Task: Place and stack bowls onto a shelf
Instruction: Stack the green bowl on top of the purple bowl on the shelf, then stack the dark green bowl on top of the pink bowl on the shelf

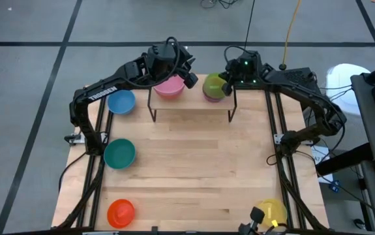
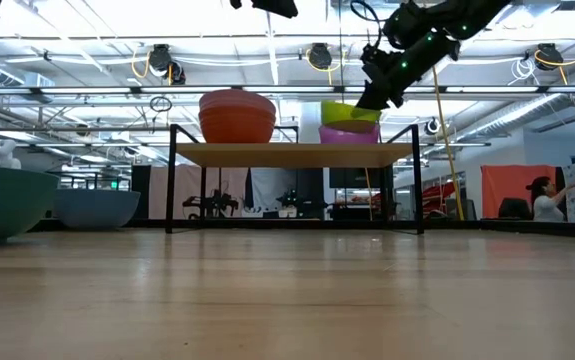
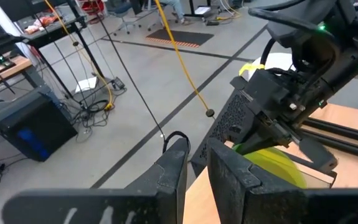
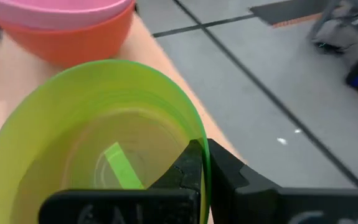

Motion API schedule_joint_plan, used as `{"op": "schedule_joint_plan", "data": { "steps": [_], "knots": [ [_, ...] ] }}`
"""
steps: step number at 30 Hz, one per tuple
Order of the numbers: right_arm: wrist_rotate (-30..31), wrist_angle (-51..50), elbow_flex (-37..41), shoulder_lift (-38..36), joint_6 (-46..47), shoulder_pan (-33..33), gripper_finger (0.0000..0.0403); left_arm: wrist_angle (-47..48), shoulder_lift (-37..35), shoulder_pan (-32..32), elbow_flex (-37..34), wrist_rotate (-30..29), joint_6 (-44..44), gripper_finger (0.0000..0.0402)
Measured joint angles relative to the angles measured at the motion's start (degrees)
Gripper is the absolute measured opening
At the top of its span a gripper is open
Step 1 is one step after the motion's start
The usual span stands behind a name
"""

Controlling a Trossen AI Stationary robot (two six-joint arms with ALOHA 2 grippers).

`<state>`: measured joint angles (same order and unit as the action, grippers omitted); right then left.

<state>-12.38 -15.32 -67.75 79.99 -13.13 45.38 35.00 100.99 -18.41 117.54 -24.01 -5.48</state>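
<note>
The shelf [image 1: 194,112] stands at the table's far edge. On its left end a pink bowl [image 4: 60,12] sits nested in an orange-red bowl [image 2: 237,118]. On its right end is a purple bowl [image 2: 349,134], with a green bowl [image 4: 98,143] in its mouth. My right gripper [image 4: 205,149] is shut on the green bowl. My left gripper [image 3: 197,158] hangs above the shelf's middle [image 1: 190,79]. It points at the right arm, with a narrow gap between its fingers and nothing in it. My right gripper pinches the green bowl's rim [image 4: 198,127], one finger inside the bowl and one outside. The fingers come slanting down from the table's far right. The bowl is slightly tilted, its held side lower [image 2: 367,108] and its bottom down in the purple bowl.
On the table's left side stand a blue bowl [image 1: 120,102] and a teal bowl [image 1: 119,154]. An orange-red bowl [image 1: 120,212] is at the near left and a yellow bowl [image 1: 270,211] at the near right. A person [image 2: 542,195] is in the room behind.
</note>
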Motion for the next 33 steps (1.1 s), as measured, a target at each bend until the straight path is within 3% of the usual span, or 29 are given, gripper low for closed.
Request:
{"op": "schedule_joint_plan", "data": {
  "steps": [17,28,33],
  "knots": [
    [-1.4,-2.5,0.0,3.1,-5.9,0.8,0.0007,0.0,0.0,0.0,0.0,0.0,0.0,0.0067],
    [-1.0,-1.7,0.0,3.0,-8.9,0.7,0.0094,3.4,0.0,0.0,0.0,0.1,0.6,0.0067],
    [-1.0,0.6,0.0,-0.5,-11.9,0.6,0.0126,4.6,0.0,0.0,0.0,0.1,-1.6,0.0067]
  ]
}}
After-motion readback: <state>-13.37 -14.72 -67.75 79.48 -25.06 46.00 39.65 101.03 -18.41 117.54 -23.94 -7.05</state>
